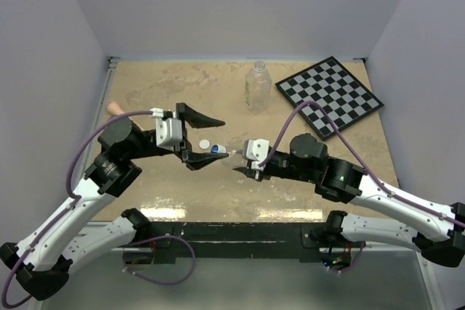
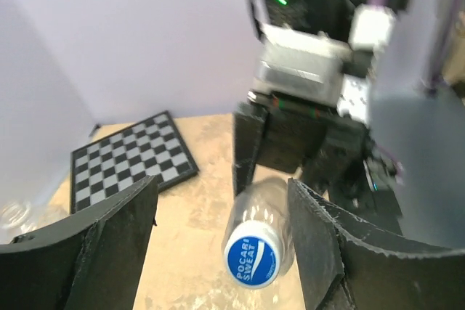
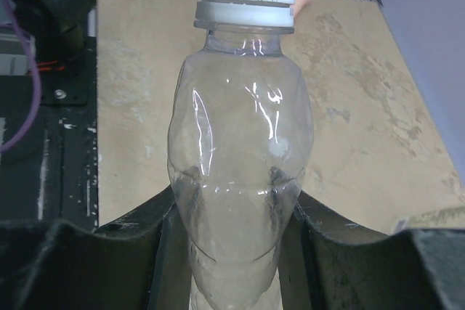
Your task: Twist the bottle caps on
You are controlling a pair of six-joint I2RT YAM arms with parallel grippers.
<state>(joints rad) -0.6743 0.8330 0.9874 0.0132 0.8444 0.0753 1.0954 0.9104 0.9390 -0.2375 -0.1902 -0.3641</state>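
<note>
Left gripper (image 2: 221,194): released, jaws spread wide on either side of the blue cap (image 2: 252,259), with no contact seen. Right gripper (image 3: 236,201): clenched on the body of the small bottle (image 3: 240,143), held level above the table (image 1: 160,85) with its neck towards the left arm.

Blue cap: seated on the small bottle's neck. Whether it is threaded home cannot be told.
White cap (image 1: 207,143): loose on the table, far below the left gripper.
Tall bottle (image 1: 257,86): upright near the far edge, well apart from both arms. No cap can be made out on it.

Risks noted:
- In the left wrist view the blue cap sits nearer one finger than the other. Closing from there would likely push the neck sideways and turn the bottle in the right grip.
- If the cap is only resting on the threads, an off-axis twist may cross-thread it or knock it off.
- The bottle wall is thin, so a harder squeeze could buckle it and tilt the neck.
- The white cap lies loose, so a low sweep could send it off.
</note>
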